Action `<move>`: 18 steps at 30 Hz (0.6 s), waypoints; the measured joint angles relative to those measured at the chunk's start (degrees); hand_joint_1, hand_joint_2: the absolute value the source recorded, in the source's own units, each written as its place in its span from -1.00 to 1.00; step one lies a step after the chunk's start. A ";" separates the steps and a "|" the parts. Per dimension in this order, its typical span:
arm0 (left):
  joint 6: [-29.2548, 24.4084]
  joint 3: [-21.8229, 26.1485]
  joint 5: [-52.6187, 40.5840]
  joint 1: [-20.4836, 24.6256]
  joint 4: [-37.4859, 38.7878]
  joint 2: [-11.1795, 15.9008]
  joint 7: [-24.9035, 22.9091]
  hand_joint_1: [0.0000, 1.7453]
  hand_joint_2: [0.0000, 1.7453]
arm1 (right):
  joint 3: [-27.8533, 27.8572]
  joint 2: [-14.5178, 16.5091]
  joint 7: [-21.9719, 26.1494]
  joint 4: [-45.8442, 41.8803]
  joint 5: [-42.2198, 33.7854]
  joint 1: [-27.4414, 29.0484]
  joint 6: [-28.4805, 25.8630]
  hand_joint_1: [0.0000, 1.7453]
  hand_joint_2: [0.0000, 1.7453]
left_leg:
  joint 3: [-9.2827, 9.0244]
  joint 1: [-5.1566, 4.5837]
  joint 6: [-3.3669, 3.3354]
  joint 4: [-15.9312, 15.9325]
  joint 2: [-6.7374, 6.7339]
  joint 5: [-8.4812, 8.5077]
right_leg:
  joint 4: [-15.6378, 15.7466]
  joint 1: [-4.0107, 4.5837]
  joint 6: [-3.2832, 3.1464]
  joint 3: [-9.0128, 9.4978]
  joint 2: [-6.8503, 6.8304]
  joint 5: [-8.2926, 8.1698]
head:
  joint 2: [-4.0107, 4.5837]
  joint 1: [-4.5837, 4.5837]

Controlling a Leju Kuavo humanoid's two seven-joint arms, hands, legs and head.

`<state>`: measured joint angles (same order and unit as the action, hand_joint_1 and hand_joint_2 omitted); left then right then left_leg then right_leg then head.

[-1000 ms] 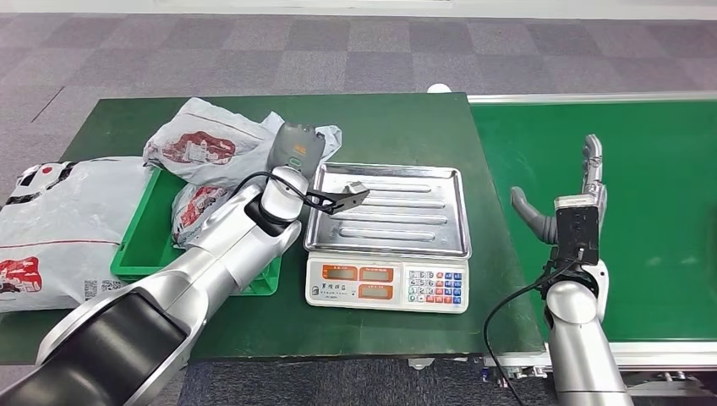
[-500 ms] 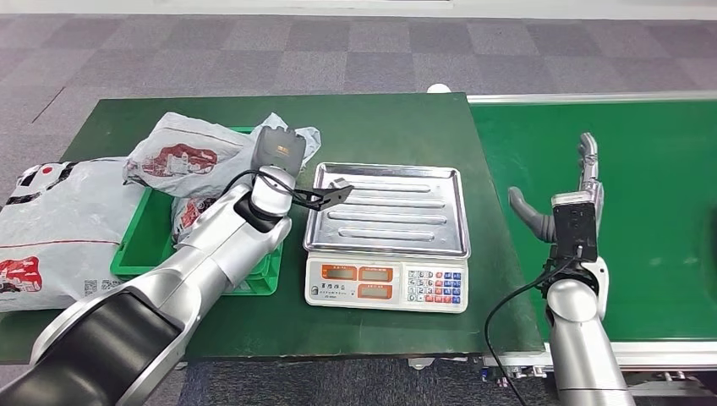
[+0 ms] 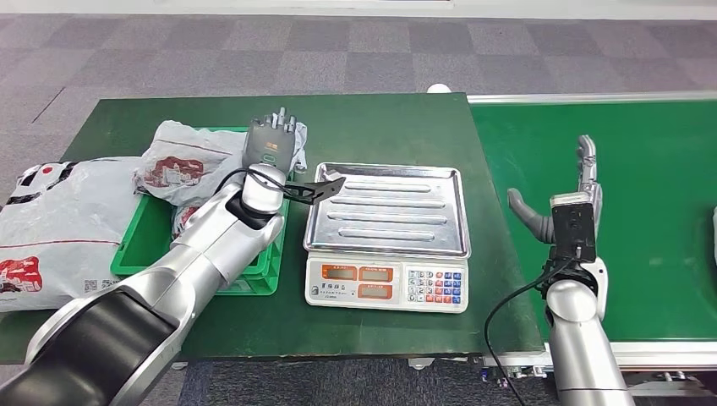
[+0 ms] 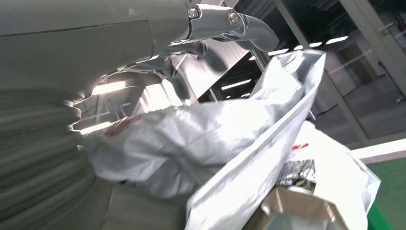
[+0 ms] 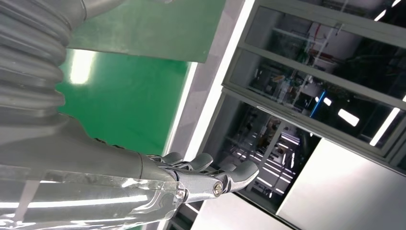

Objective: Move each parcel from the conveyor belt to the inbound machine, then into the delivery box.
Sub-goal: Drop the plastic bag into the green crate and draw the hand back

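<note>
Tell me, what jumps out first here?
The silver left arm reaching over a green box, its hand at a white parcel there. Beside it stands a scale with a bare steel tray, and the right hand hangs open over the green belt.

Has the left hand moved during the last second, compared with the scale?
Yes. The left hand has moved left and toward the table's far edge, away from the scale, opening beside the parcel over the green tray.

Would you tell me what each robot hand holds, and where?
Right robot hand: nothing. Left robot hand lies against a parcel's edge; it is open and holds nothing.
</note>
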<state>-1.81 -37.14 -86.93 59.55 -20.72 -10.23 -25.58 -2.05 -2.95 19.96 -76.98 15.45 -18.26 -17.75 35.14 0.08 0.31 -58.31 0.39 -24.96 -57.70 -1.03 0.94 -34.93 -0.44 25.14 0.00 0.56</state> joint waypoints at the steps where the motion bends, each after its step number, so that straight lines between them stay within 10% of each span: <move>1: -0.56 0.12 0.00 -0.06 -0.05 0.01 0.06 -1.00 1.00 | 0.00 0.00 -0.04 0.00 0.00 0.04 0.00 -1.00 1.00 | 0.00 0.00 0.00 0.00 0.00 0.00 | 0.00 0.00 0.00 0.00 0.00 0.00 | 0.00 0.01; 18: -3.10 10.04 10.39 -1.90 -1.88 -4.17 15.69 -1.00 1.00 | -0.20 0.02 -1.63 0.41 0.92 -0.96 0.36 -1.00 1.00 | 0.03 -0.01 0.00 0.00 0.03 0.00 | 0.00 -0.01 0.00 0.00 -0.03 0.00 | 0.00 0.01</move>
<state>-4.91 -27.10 -76.53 57.65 -22.60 -14.40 -9.89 -2.25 -2.93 18.32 -76.57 16.37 -19.22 -17.39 35.16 0.07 0.31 -58.31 0.42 -24.96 -57.70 -1.04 0.94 -34.93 -0.47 25.14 0.00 0.57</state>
